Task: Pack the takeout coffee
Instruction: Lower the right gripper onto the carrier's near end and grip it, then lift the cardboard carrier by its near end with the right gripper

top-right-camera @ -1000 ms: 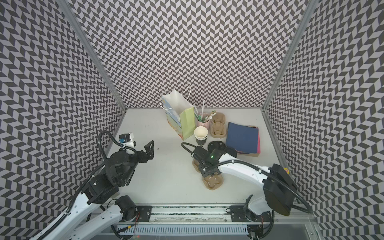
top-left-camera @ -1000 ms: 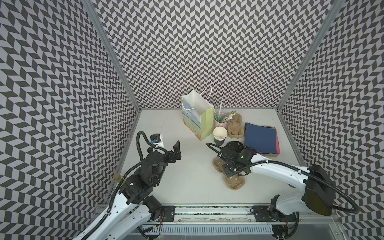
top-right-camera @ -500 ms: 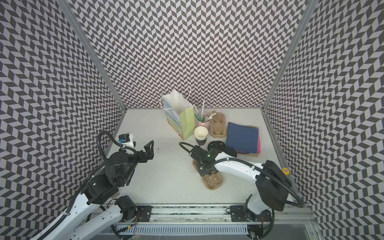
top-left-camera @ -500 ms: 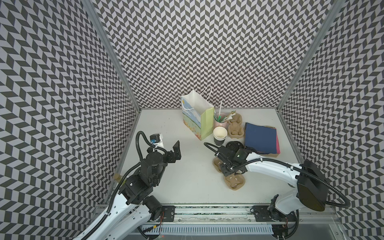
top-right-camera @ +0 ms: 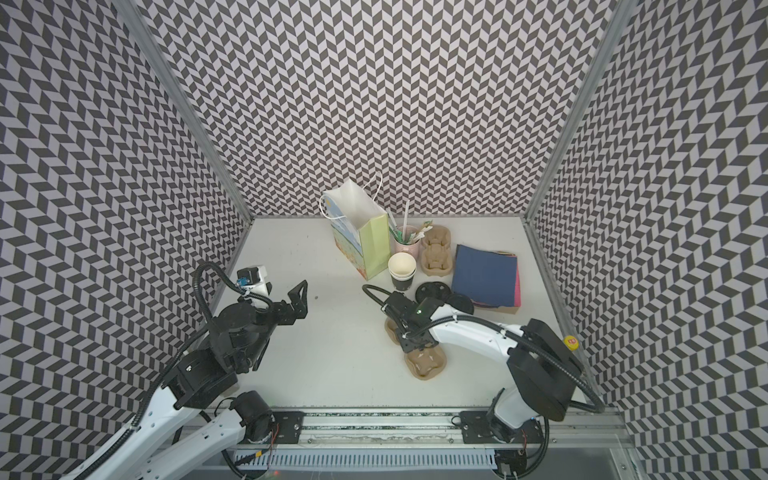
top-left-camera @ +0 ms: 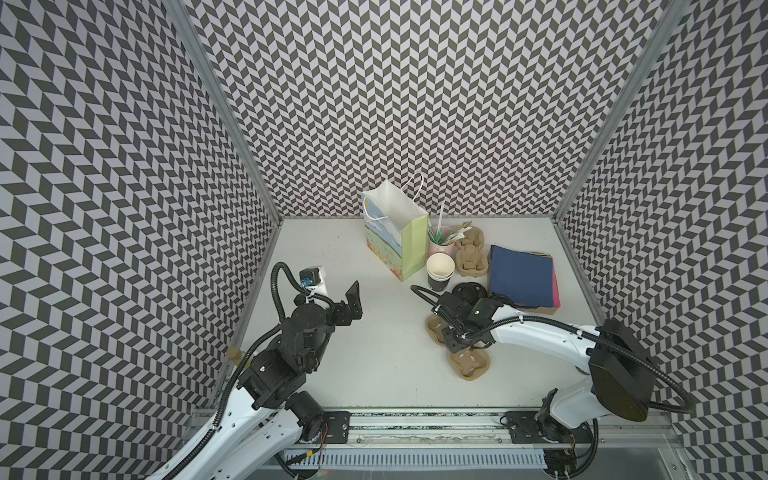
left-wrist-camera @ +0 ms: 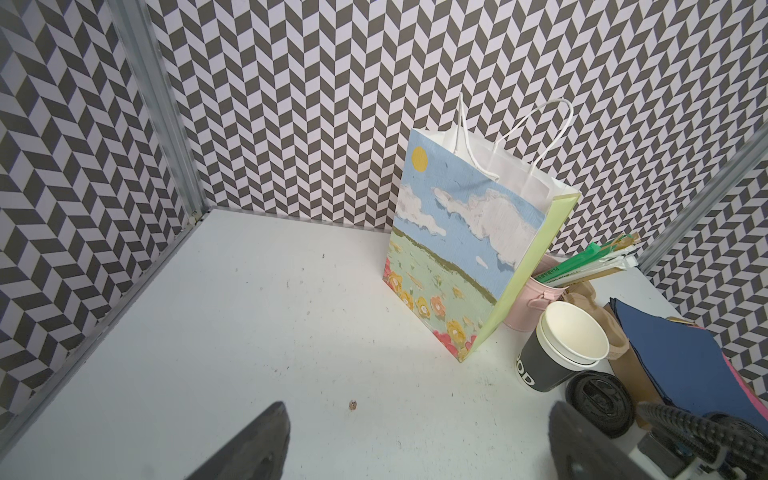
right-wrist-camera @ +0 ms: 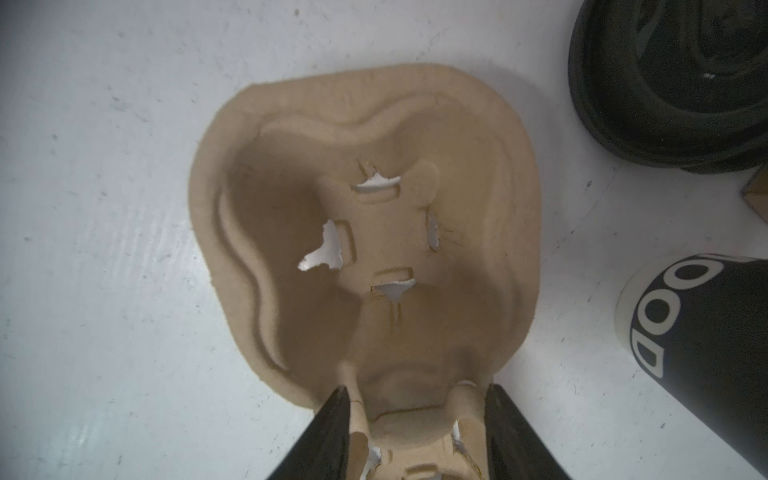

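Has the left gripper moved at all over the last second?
No. The left gripper hangs open in the same place, left of the gift bag, as a second ago in both top views.

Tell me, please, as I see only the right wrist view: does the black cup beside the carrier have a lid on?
Observer: No. In both top views the cup is open-topped, with its cream inside showing.
Operator: Thank you. Where is the bag?
Observer: The bag stands upright and open, just left of the cup and nearer the back wall.
Operator: Is the left gripper free to help?
Observer: Yes. The left gripper is open and empty, above the table.
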`<state>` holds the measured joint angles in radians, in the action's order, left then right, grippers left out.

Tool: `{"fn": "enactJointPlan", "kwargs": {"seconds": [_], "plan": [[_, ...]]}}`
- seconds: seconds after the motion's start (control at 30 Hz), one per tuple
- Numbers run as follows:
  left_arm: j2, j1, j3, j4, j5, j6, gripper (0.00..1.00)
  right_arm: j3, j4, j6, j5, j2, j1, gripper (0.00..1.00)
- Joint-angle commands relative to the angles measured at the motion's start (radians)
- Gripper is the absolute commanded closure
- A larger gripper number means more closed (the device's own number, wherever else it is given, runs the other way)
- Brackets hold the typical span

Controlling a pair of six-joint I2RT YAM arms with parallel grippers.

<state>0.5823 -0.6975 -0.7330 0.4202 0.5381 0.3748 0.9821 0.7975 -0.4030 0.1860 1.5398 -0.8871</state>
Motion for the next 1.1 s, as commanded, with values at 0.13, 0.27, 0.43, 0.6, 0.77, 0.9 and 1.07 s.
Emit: {"fn": "enactJointPlan", "kwargs": {"seconds": [0.13, 0.27, 0.43, 0.6, 0.77, 0.9, 1.07], "plan": [[-0.01, 0.007, 0.012, -0.017, 0.019, -0.005, 0.03, -0.022, -0.04, 0.004, 0.002, 0.02, 0.003, 0.5], [-0.01, 0.007, 0.012, -0.017, 0.019, -0.006, 0.03, -0.017, -0.04, 0.006, 0.003, 0.025, 0.002, 0.5], [-0.012, 0.006, 0.012, -0.017, 0.02, -0.005, 0.03, -0.015, -0.039, 0.002, -0.008, 0.031, 0.002, 0.55], [-0.012, 0.007, 0.012, -0.018, 0.02, -0.005, 0.03, -0.037, -0.038, -0.008, 0.001, 0.014, 0.002, 0.53], [-0.012, 0.007, 0.012, -0.018, 0.019, -0.006, 0.03, -0.041, -0.04, -0.009, -0.017, 0.016, 0.003, 0.54], [-0.012, 0.007, 0.012, -0.018, 0.019, -0.005, 0.03, -0.044, -0.034, -0.013, -0.002, 0.013, 0.002, 0.56], [-0.01, 0.007, 0.012, -0.018, 0.017, -0.006, 0.03, -0.037, -0.022, -0.02, 0.005, -0.003, 0.002, 0.59]]}}
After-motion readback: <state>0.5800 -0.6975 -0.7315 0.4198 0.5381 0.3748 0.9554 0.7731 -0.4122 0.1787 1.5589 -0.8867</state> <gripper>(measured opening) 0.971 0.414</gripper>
